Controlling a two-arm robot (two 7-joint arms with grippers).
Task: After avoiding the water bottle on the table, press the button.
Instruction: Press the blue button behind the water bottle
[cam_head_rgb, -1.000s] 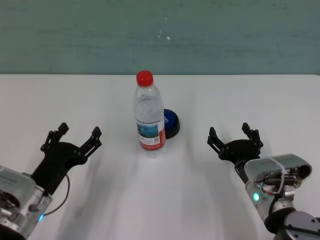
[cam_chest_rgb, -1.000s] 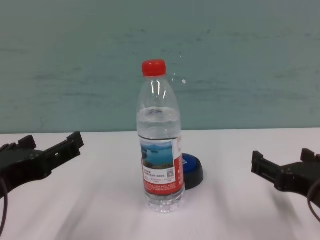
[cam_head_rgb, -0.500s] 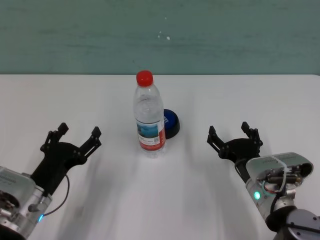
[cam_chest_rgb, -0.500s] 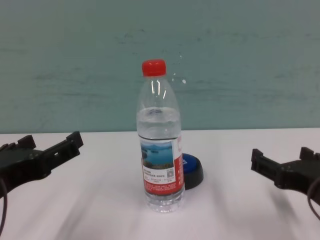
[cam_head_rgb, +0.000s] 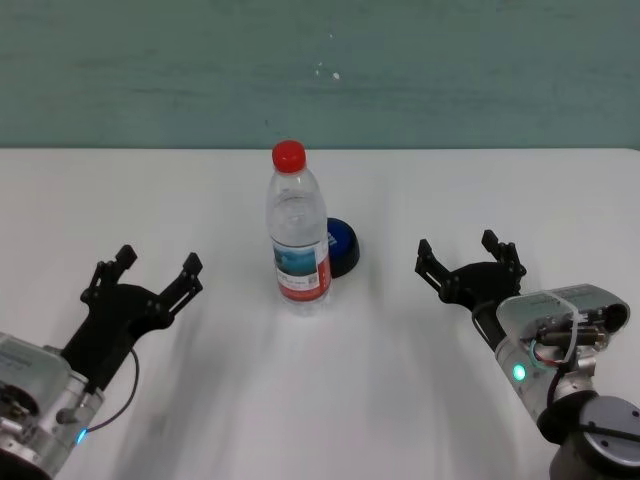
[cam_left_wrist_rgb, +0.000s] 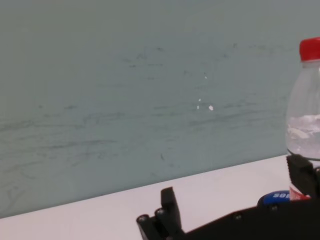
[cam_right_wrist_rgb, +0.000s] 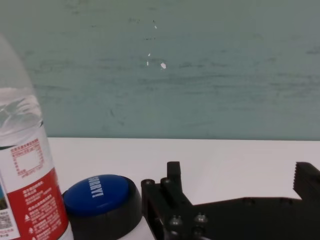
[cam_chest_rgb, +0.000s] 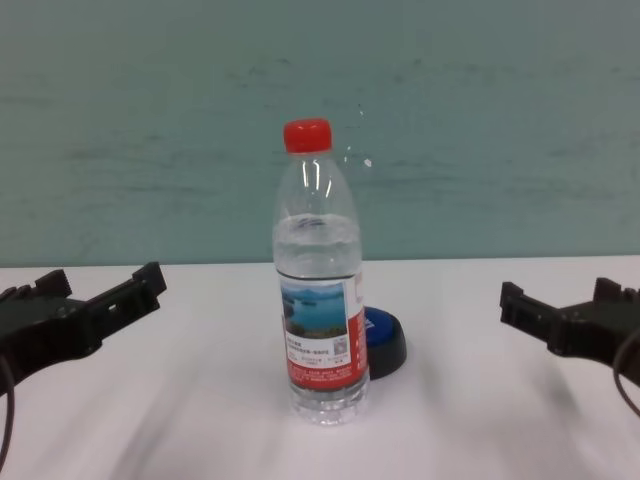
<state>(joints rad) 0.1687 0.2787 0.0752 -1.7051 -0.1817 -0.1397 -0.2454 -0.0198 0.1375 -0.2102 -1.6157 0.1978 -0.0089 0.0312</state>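
Head view: bottle upright mid-table; button just behind it, to its right (partly hidden). Left gripper left of bottle, well apart, fingers wide, holding nothing. Right gripper right of bottle, fingers wide, holding nothing.

Chest view: button peeks out beside bottle.

Right wrist view: button beside bottle, black base touching or nearly so.
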